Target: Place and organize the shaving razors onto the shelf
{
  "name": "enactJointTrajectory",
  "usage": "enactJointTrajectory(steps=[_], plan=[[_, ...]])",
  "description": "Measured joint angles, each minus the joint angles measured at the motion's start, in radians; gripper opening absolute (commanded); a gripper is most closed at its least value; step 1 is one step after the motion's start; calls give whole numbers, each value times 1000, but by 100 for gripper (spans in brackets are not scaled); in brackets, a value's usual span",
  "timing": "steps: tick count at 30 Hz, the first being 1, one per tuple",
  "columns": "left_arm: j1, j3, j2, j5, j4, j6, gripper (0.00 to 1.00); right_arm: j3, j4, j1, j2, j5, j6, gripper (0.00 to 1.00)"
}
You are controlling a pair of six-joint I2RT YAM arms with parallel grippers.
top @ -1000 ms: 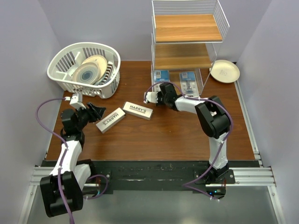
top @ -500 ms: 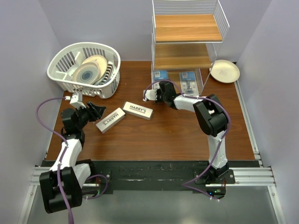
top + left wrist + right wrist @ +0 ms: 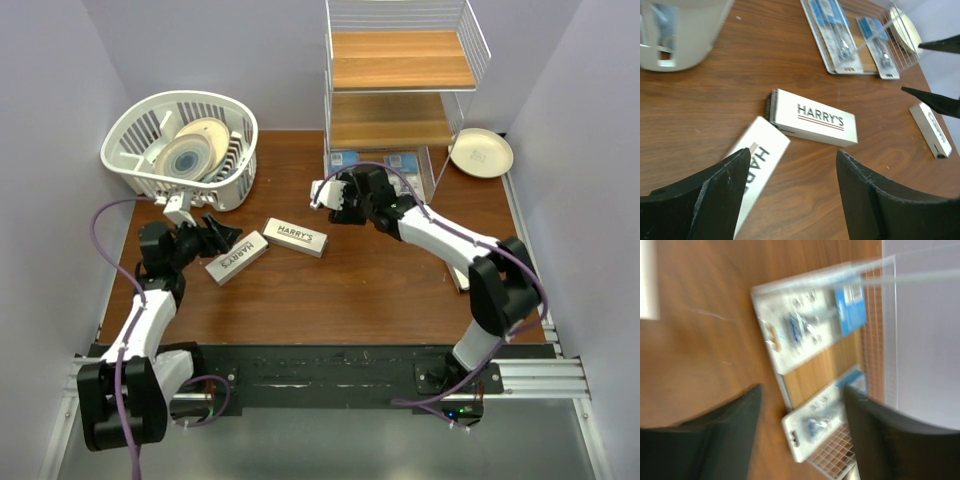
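Note:
Two white HARRY'S razor boxes lie on the brown table: one (image 3: 237, 257) just right of my left gripper (image 3: 217, 235), the other (image 3: 296, 237) beyond it. In the left wrist view the open jaws (image 3: 792, 152) hold nothing, with the near box (image 3: 752, 175) by the left finger. A third box (image 3: 931, 131) lies far right. Two clear blister packs (image 3: 805, 330) (image 3: 822, 422) rest at the foot of the shelf (image 3: 400, 60). My right gripper (image 3: 340, 195) hovers before them, open and empty.
A white slatted basket (image 3: 135, 170) with plates stands at the back left, close behind my left arm. A cream plate (image 3: 481, 152) sits right of the shelf. The right arm stretches across the table's right half.
My right gripper has opened and its arm has swung, the elbow moving right. My left gripper has opened wider and edged toward the near box.

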Motion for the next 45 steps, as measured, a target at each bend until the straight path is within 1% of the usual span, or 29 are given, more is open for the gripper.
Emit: enactJointTrajectory(steps=[2,4,5,6,8,9,10,11,12,13,16,21,23,26,28,35,42,45], plan=[[-35,2,0,5,-9,7,77,-5,-60,29,-62,-62,90,96],[-58,4,0,10,-24,13,77,-4,-95,52,-77,-108,212,96],[-66,6,0,12,-34,20,75,-4,-108,59,-73,-118,265,94],[-70,10,0,14,-49,31,74,-4,-129,60,-60,-129,338,84],[-76,15,0,15,-61,44,72,-21,-138,55,-41,-129,411,68],[-76,19,0,15,-71,55,72,-46,-132,51,-40,-122,439,51],[-76,24,0,14,-82,68,71,-74,-131,48,-42,-103,460,45],[-76,29,0,14,-93,82,70,-100,-131,45,-43,-84,473,37],[-75,39,0,14,-114,101,70,-122,-133,43,-43,-51,483,12],[-73,51,3,14,-134,128,69,-135,-138,38,-43,-23,476,1],[-49,113,27,14,-221,223,68,-143,-147,4,-29,39,428,0],[29,198,51,0,-355,380,67,-115,-150,-159,24,66,326,0],[36,202,48,1,-380,414,67,-113,-143,-217,47,70,276,0],[37,201,38,10,-407,424,66,-111,-129,-282,106,82,199,0],[44,201,28,22,-419,422,66,-98,-127,-296,163,103,150,0],[50,179,14,42,-427,416,66,49,-108,-301,282,149,118,0],[69,166,10,45,-446,418,66,110,-98,-335,332,160,65,0],[77,168,2,45,-462,421,65,111,-103,-344,332,160,51,0]])
